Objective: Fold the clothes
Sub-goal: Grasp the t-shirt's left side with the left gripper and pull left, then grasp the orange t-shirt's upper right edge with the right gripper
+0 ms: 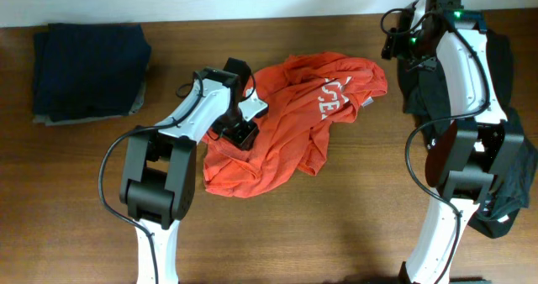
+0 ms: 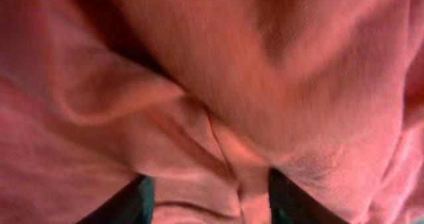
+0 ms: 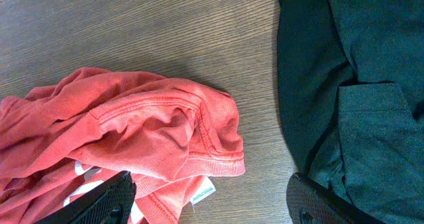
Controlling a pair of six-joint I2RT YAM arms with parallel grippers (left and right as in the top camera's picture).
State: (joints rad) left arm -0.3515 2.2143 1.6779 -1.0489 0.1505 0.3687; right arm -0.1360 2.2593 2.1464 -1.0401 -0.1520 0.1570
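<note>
A crumpled orange-red T-shirt (image 1: 290,116) with white lettering lies in the middle of the table. My left gripper (image 1: 244,133) is down on the shirt's left part. In the left wrist view its fingers (image 2: 209,201) are apart, with orange cloth (image 2: 218,85) bunched between and around them. My right gripper (image 1: 397,39) hovers at the shirt's far right corner. In the right wrist view its fingers (image 3: 209,201) are wide open and empty above the shirt's collar edge (image 3: 165,134) and its white label.
A folded stack of navy clothes (image 1: 91,70) lies at the back left. A pile of dark clothes (image 1: 503,74) lies at the right edge, also in the right wrist view (image 3: 358,78). Bare wooden table (image 1: 336,225) shows in front.
</note>
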